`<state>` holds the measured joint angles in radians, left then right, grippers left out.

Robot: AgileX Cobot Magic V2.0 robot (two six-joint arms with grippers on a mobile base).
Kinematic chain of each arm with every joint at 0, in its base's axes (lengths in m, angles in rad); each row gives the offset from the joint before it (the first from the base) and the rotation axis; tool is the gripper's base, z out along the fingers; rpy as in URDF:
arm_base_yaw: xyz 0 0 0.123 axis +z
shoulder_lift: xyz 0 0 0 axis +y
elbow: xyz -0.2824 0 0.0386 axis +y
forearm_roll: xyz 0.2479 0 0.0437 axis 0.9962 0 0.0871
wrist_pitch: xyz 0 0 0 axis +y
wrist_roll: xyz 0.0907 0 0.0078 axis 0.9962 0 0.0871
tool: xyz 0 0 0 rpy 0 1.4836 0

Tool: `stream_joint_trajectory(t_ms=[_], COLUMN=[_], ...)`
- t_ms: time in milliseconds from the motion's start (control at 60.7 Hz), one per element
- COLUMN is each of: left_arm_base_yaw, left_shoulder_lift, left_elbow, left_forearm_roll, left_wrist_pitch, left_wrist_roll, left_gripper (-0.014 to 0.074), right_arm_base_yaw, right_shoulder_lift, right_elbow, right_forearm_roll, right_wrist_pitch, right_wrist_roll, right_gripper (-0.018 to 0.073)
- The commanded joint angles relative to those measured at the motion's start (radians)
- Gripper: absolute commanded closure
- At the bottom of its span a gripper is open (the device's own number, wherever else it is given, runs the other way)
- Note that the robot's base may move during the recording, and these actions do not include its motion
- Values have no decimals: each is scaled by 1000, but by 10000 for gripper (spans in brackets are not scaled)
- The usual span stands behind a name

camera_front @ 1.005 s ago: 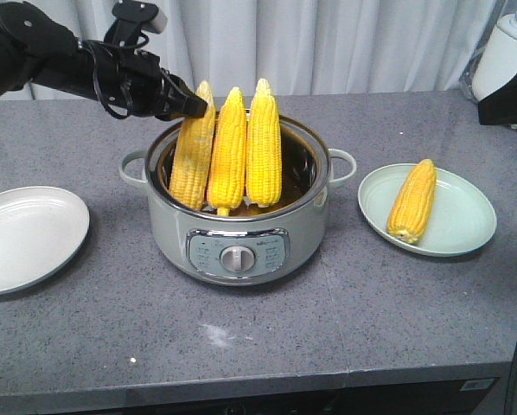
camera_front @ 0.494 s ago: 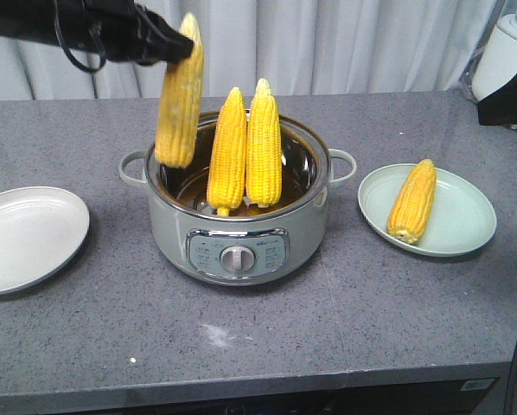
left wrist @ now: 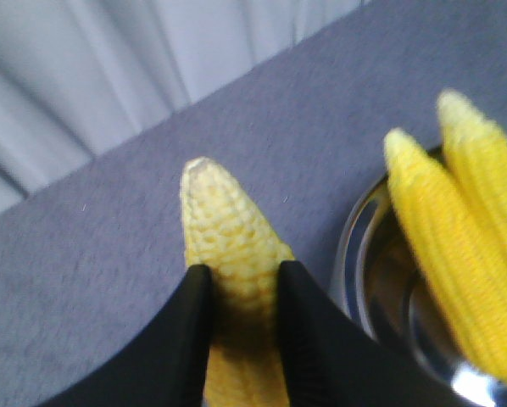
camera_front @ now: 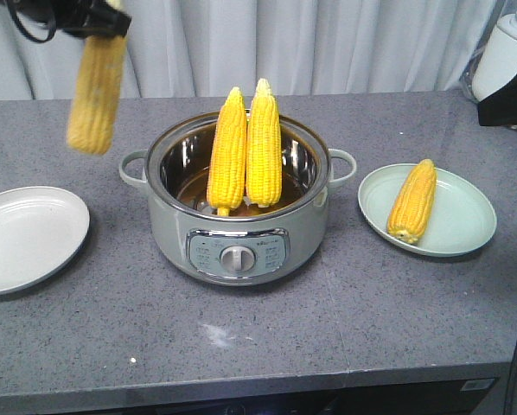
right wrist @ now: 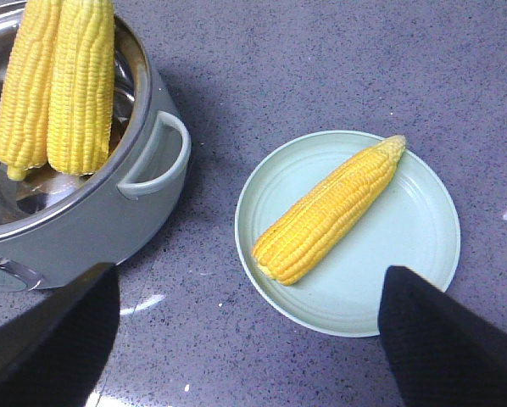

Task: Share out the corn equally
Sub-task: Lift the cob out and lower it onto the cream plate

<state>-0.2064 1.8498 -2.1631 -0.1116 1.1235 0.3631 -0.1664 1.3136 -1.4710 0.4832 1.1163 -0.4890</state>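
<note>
A grey-green electric cooker (camera_front: 237,233) with a front dial stands on the speckled grey countertop (camera_front: 328,328). A white plate (camera_front: 25,238) lies to its left and a pale green plate (camera_front: 462,216) to its right. A white appliance (camera_front: 505,56) sits at the far right, before the curtain (camera_front: 354,43).

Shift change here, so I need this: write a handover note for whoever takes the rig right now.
Left gripper shut on the held cob, in the air between pot and left plate.
Right gripper open beyond the right plate.
Two pot cobs stand upright; the plated cob lies on the right plate; left plate bare.
Done: one cob plated.
Left: held cob to left plate, then one pot cob to each plate.
</note>
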Motion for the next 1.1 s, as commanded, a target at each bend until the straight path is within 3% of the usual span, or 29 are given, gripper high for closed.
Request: stream_joint_trajectory(t_ms=[0, 115, 412, 692, 1087], left_arm_base_yaw=[-2, 9, 91, 165, 207], left_shoulder_lift=[-41, -22, 52, 56, 68], left_elbow=[-32, -32, -20, 183, 240], left_forearm_roll=[105, 173, 176, 180, 180], left_wrist_pitch=[42, 126, 135, 135, 135], left_wrist_roll=[-78, -98, -123, -123, -126], left_gripper=[510, 507, 503, 503, 493], right_arm_base_yaw=[0, 0, 0, 0, 0], right_shoulder_lift=[-25, -25, -25, -25, -25], right_elbow=[-25, -25, -25, -25, -25], right_forearm_roll=[31, 32, 40, 47, 48], right_wrist_pitch=[-45, -45, -39, -38, -38], right_wrist_roll=[-4, -4, -4, -4, -4], right_gripper=[-34, -34, -34, -34, -34])
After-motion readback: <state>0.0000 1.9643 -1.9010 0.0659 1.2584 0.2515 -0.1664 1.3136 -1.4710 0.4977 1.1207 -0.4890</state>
